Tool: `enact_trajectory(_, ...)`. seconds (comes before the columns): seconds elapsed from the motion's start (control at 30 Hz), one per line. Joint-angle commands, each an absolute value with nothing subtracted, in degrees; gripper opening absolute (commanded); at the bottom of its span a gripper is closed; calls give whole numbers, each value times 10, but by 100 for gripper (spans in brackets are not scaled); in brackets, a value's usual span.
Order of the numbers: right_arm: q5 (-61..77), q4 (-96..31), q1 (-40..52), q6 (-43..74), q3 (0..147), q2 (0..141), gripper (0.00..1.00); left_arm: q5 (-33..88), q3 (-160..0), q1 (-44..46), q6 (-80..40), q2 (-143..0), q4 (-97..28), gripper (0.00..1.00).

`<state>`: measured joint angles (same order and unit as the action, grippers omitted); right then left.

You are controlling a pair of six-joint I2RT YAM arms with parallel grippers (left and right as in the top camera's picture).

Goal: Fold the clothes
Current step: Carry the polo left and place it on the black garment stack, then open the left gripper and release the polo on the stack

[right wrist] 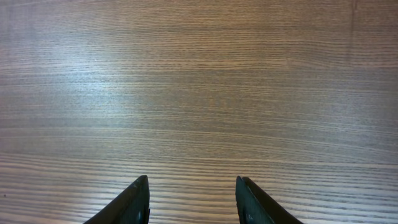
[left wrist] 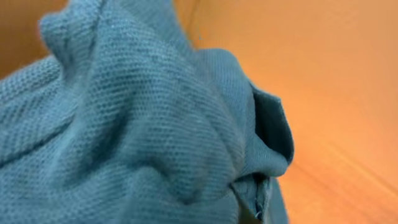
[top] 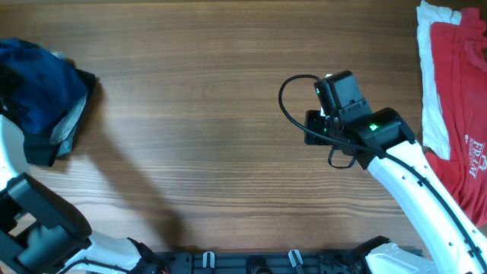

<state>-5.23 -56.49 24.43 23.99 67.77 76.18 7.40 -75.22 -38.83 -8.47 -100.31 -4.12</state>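
The blue shirt [top: 38, 91] lies bunched in a heap at the table's far left edge, with dark and grey folds showing under it. Its knit cloth [left wrist: 137, 124] fills the left wrist view so closely that my left gripper's fingers are hidden; only the white left arm [top: 9, 144] shows, reaching up to the heap. A red tee [top: 460, 99] with white lettering lies at the right edge on top of a white garment [top: 432, 84]. My right gripper [top: 335, 87] hovers right of centre, open [right wrist: 193, 183], with only bare wood between its fingers.
The wooden table [top: 198, 137] stretches between the two piles. A black cable [top: 289, 99] loops off the right gripper's left side. The arms' bases and a black rail [top: 251, 262] run along the near edge.
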Motion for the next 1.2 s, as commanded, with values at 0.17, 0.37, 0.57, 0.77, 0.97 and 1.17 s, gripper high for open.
enact_trajectory(0.17,-64,-562,245,244,681,760,46,47,-773,-456,-120,-1017,-121,100)
enact_trajectory(0.37,-65,-564,245,241,681,760,47,102,-773,-504,-197,-971,-116,100)
enact_trajectory(0.57,-64,-564,245,241,681,770,47,363,-773,-504,-198,-905,-77,100)
enact_trajectory(0.77,-64,-568,245,242,681,773,47,297,-773,-504,-198,-983,-109,52)
enact_trajectory(0.97,-64,-591,245,242,681,773,47,198,-773,-519,-198,-1142,-17,84)
enact_trajectory(1.17,-64,-596,245,246,681,773,47,215,-773,-539,-198,-1198,27,100)
